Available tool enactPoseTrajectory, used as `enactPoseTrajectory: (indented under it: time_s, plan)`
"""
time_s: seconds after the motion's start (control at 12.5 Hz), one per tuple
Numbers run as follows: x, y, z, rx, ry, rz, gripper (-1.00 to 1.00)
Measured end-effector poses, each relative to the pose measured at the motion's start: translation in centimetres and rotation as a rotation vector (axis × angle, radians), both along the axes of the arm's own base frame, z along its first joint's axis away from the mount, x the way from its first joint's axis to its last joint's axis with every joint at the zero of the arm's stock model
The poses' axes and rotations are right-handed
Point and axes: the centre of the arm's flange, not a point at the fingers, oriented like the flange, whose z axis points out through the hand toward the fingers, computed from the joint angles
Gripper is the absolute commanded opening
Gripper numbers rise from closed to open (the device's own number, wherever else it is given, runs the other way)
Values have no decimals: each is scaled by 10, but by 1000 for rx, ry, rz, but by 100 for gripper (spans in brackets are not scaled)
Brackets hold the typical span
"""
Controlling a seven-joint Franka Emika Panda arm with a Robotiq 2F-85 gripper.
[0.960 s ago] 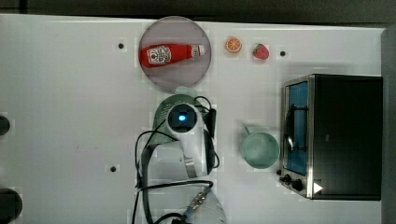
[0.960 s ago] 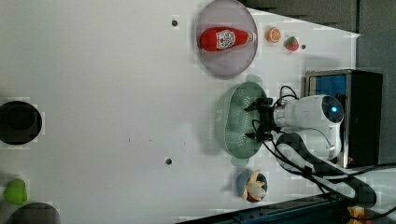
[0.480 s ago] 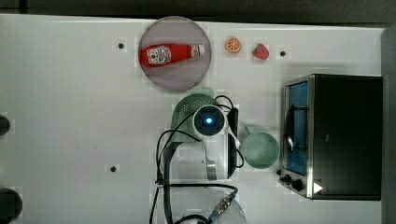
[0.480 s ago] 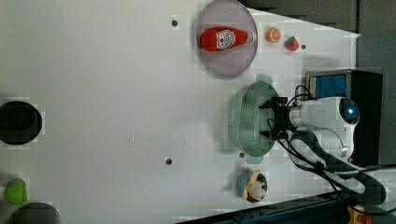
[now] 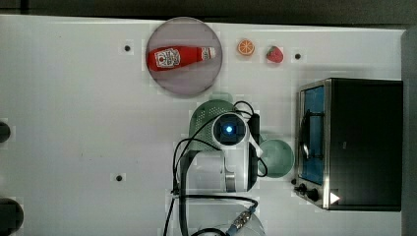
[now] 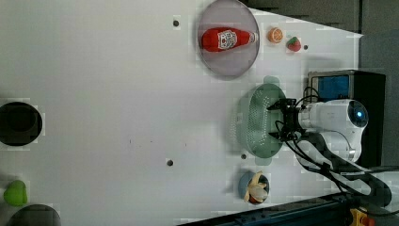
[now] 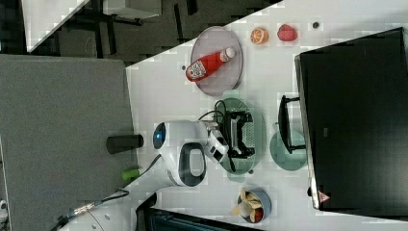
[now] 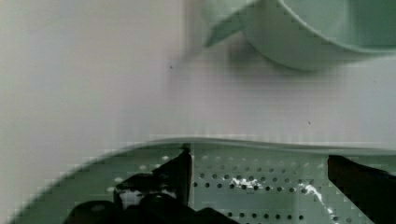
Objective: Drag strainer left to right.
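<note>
The pale mint-green strainer (image 6: 254, 123) lies on the white table, just below the grey plate in the left view. The arm's wrist covers part of it in the top view, where its rim (image 5: 202, 114) pokes out. My gripper (image 6: 278, 121) is open, and both black fingers reach down into the perforated basin (image 8: 261, 186) near the long wall that faces the mug. In the right view the gripper (image 7: 246, 135) stands over the strainer (image 7: 258, 126), with nothing between its fingers.
A round mint-green mug (image 5: 277, 157) sits close to the strainer on the top view's right, and a black toaster oven (image 5: 361, 142) stands beyond it. The grey plate (image 5: 184, 82) holds a ketchup bottle (image 5: 179, 55). A bowl with a banana (image 6: 254, 186) is nearby.
The arm and the strainer have slid toward the top view's right, so the strainer is now close to the mug. The fingers stayed open inside the basin.
</note>
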Motion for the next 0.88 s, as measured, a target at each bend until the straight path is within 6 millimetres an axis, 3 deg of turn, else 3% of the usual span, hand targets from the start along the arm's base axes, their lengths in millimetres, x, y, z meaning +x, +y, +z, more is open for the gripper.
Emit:
enactPoseTrajectory:
  time_s: [0.32,0.48,0.72,0.88]
  plan:
    - [5,-7,24,27,12,137,100]
    - [0,-5,54,39,62,261,100]
    - [4,20,130,79,132,426,100]
    - [13,32,205,147,64,476,100]
